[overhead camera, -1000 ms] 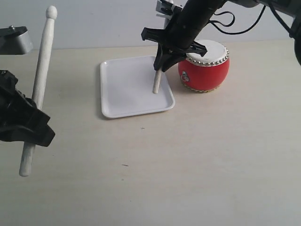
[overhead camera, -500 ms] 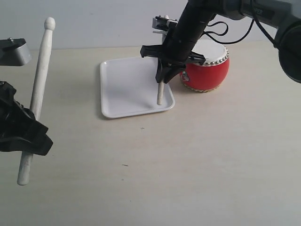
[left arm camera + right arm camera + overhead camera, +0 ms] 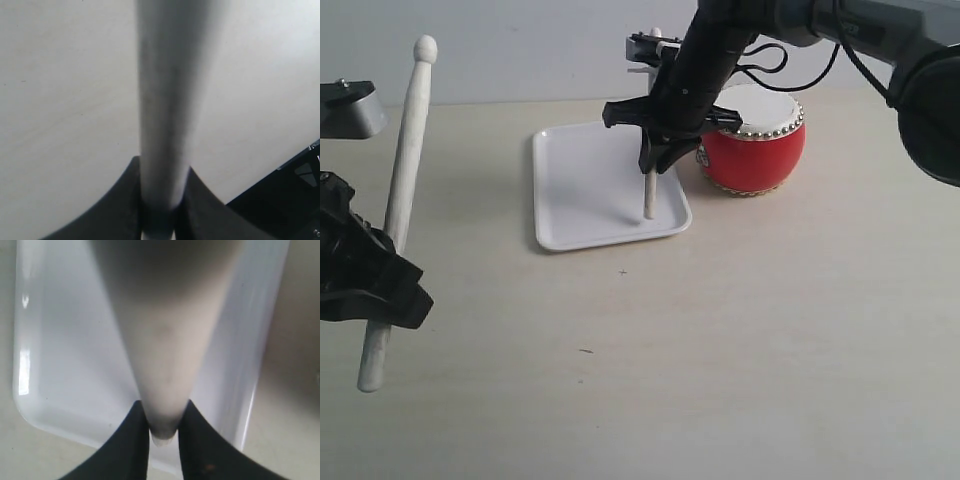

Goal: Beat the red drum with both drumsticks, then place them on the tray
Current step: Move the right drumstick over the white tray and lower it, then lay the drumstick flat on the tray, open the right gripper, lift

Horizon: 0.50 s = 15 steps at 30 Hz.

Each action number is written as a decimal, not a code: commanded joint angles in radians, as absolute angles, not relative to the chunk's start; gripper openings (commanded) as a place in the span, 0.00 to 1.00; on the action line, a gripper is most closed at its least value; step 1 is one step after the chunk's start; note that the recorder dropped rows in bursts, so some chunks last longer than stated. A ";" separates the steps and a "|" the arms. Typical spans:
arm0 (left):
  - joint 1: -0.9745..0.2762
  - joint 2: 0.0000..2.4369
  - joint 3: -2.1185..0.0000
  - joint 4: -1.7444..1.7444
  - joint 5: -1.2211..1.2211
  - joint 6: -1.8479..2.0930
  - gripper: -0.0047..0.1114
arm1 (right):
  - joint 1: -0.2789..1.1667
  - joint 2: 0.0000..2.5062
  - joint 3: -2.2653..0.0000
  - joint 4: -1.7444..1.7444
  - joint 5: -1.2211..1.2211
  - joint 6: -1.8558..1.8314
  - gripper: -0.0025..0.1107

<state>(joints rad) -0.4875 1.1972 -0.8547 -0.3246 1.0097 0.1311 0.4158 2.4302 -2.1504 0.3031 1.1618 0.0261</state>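
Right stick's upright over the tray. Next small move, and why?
Probably tilt the right gripper to lay its drumstick down along the tray before opening. The stick stands nearly upright, its lower end near the rim beside the red drum, so releasing now might topple it out.

In the exterior view the right end effector (image 3: 655,150) covers the red drum (image 3: 760,155) on its nine o'clock side and hides the middle of the right drumstick (image 3: 648,195). Whether that stick's lower end touches the tray (image 3: 570,190) cannot be told. The left end effector (image 3: 380,270) is cut off at the picture's nine o'clock edge and masks part of the left drumstick (image 3: 408,150). Each wrist view shows its stick as a blurred bar running out of frame, the held end buried between the fingers.
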 commanded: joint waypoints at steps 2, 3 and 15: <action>-0.485 1.188 -0.853 -0.331 0.988 0.123 0.04 | 0.430 2.350 -2.151 0.269 1.171 0.039 0.02; -0.485 1.188 -0.853 -0.331 0.988 0.123 0.04 | 0.435 2.345 -2.151 0.269 1.177 0.046 0.02; -0.485 1.188 -0.853 -0.331 1.001 0.126 0.04 | 0.536 2.371 -2.151 0.147 1.168 0.130 0.02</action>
